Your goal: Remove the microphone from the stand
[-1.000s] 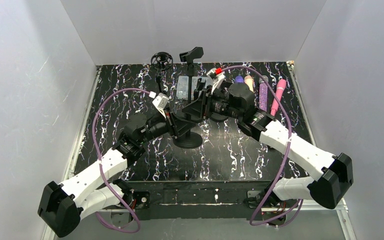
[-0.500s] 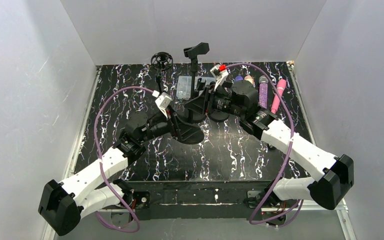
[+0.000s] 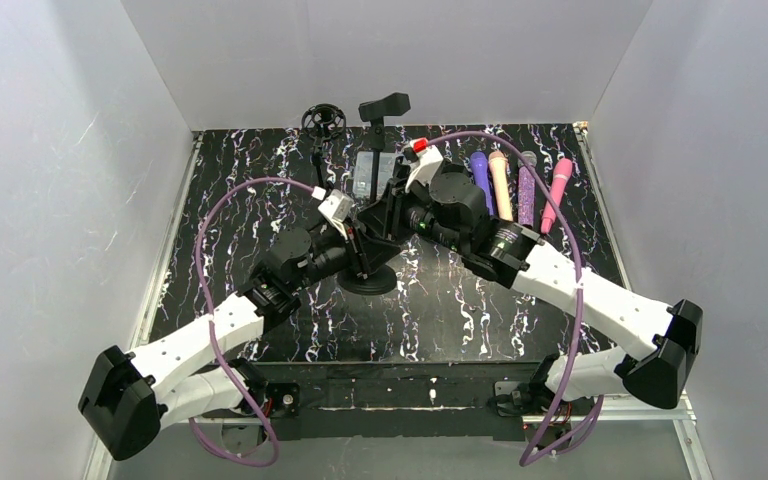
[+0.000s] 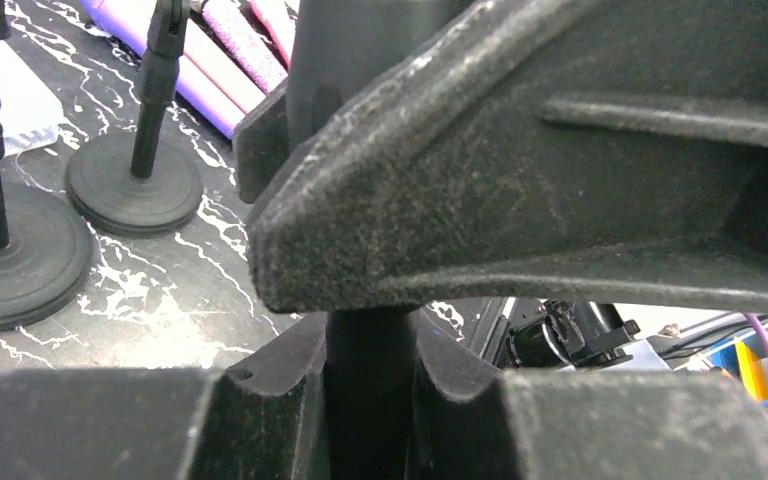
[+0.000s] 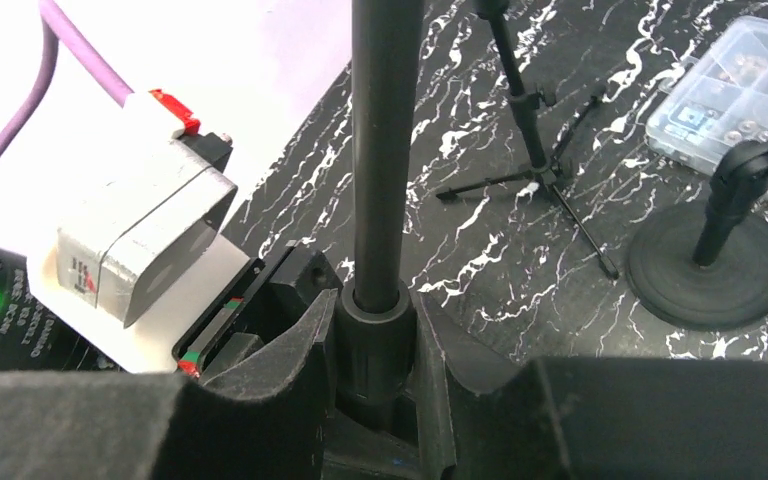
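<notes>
**As the stand comes back upright, both grippers clamp its pole**

Where half a second back the desk microphone stand (image 3: pixel 365 280) leaned with its round base tipped off the marbled table (image 3: pixel 460 310), it is now more upright but still held off the table. The left gripper (image 3: pixel 358 245), which sprang apart and reclosed in that interval, is pinched tight low on the pole (image 4: pixel 370 390). The right gripper (image 5: pixel 378 340) is narrowed round the same pole just above it. The right arm has swung leftward, so the four microphones (image 3: pixel 501 185) lying side by side at the back right now show in full, well apart from the stand. The black clip (image 3: pixel 384 105) on top appears to carry nothing. Judged from this, the microphone is probably already out and the arms are holding the stand up while the right gripper twists the collar on its pole. Which of the four was taken from the clip I cannot tell.
</notes>
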You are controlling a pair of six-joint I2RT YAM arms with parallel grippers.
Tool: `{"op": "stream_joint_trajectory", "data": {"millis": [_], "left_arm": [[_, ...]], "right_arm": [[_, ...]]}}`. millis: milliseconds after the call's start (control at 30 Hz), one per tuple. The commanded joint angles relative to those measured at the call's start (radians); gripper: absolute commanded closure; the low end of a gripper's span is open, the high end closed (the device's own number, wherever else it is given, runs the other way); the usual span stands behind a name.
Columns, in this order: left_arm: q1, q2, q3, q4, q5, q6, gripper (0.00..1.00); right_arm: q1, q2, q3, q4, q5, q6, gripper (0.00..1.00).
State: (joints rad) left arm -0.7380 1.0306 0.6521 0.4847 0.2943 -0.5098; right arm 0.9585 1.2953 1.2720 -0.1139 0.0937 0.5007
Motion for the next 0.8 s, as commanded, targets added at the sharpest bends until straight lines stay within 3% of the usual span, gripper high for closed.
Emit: {"op": "stream_joint_trajectory", "data": {"millis": [0,167,367,600,633,667,767], "left_arm": [[0.002,-0.055,-0.029,0.002,-0.101,0.007,1.0],[0.002,-0.105,-0.047,-0.001,-0.088,-0.027,1.0],[0.002,-0.173,-0.047,0.003,0.037,0.006,1.0],[0.002,-0.185,-0.007,0.061,0.175,-0.022,1.0],[0.002,-0.185,0.0,0.066,0.194,-0.026,1.0],[0.002,-0.185,0.009,0.071,0.213,-0.029,1.0],[0.003,-0.175,0.035,0.078,0.262,-0.04,1.0]], "right_arm": [[-0.004,-0.026,0.059,0.009,0.231,-0.03,0.99],[-0.032,-0.052,0.028,0.056,0.184,-0.085,0.99],[-0.21,-0.101,-0.059,0.205,-0.152,-0.047,0.99],[-0.384,-0.113,-0.244,0.649,-0.643,0.144,0.99],[-0.502,-0.104,-0.263,0.728,-0.714,0.206,0.99],[-0.419,-0.089,-0.276,0.824,-0.759,0.25,0.99],[-0.412,-0.047,-0.295,0.974,-0.847,0.344,0.99]]}}
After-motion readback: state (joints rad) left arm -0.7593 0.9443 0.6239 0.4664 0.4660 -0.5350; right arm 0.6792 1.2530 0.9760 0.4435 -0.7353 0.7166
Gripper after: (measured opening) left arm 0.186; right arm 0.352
